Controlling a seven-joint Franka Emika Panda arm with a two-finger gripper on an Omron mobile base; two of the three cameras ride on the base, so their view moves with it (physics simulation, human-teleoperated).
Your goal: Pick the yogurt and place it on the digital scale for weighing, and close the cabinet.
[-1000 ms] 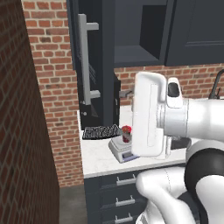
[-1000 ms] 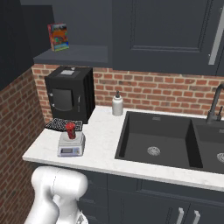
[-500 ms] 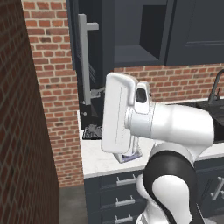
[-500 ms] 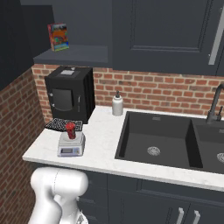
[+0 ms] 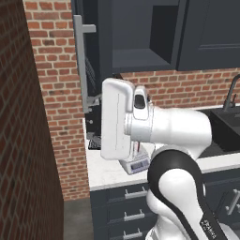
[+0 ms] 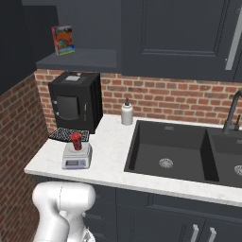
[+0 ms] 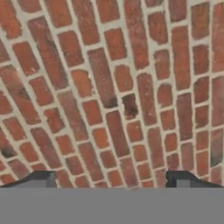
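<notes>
With the yogurt (image 6: 76,140) already upright on the digital scale (image 6: 76,157), the open cabinet (image 5: 92,70) door, probably stiff and light-swinging, is best pushed beside its bar handle (image 5: 78,65), toward three o'clock, pincer (image 7: 113,183) spread, empty.

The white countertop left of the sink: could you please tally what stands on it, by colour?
Red: 1, the red cylindrical yogurt cup on the scale.
Light grey: 1, the flat digital scale.
Black: 2, the box appliance and ribbed mat.
White: 1, the pump bottle.
Total: 5.

Black box appliance (image 6: 74,100) left of pump bottle (image 6: 126,112); sink (image 6: 166,150) right.
</notes>
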